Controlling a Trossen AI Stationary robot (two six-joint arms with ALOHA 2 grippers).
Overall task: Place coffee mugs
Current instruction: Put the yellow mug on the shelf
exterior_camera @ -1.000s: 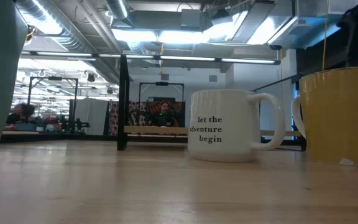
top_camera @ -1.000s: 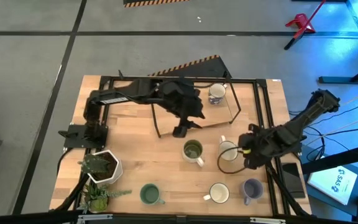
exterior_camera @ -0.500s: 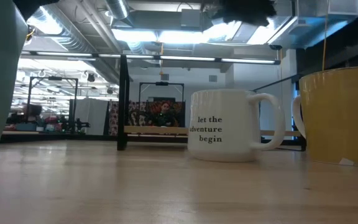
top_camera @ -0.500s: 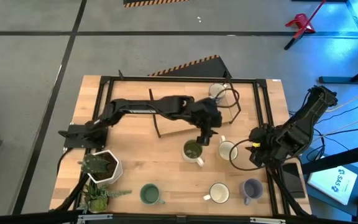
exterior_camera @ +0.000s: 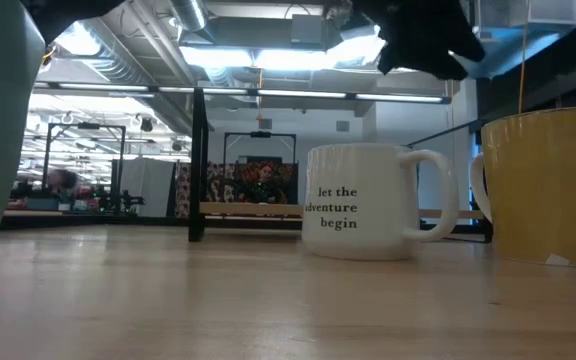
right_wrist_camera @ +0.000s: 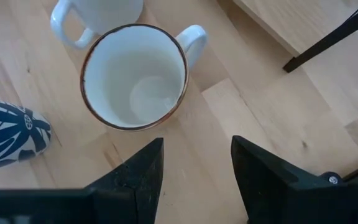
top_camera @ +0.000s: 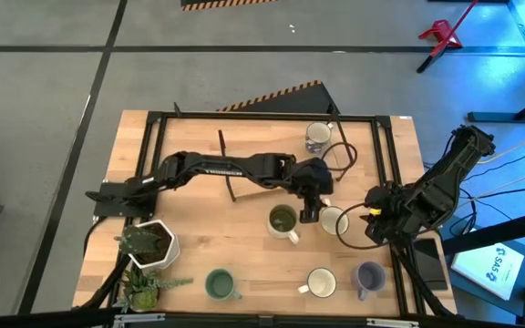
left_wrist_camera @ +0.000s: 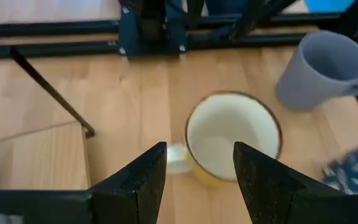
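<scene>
A cream mug with a brown rim (top_camera: 334, 221) stands upright on the table right of centre. It also shows in the left wrist view (left_wrist_camera: 232, 137) and the right wrist view (right_wrist_camera: 134, 74). My left gripper (top_camera: 310, 211) is open and hovers above this mug's handle side (left_wrist_camera: 199, 149), touching nothing. My right gripper (top_camera: 370, 221) is open and empty just right of the mug (right_wrist_camera: 196, 146). An olive-lined mug (top_camera: 283, 221), a teal-green mug (top_camera: 219, 284), a cream mug (top_camera: 321, 282) and a lavender mug (top_camera: 368, 276) stand nearer the front. A blue-patterned mug (top_camera: 317, 137) stands at the back.
A low wooden platform on thin black legs (top_camera: 285, 169) stands behind the mugs. A black frame (top_camera: 386, 173) runs round the table. A white plant pot (top_camera: 153, 241) stands front left. A white mug with lettering (exterior_camera: 358, 205) and a yellow mug (exterior_camera: 553, 185) show in the low view.
My left gripper has swung from above the platform toward the table's right and near edges, the arm stretching out, and now hovers over the brown-rimmed mug. My right gripper has drawn back a little toward the right edge. No mug has moved.
</scene>
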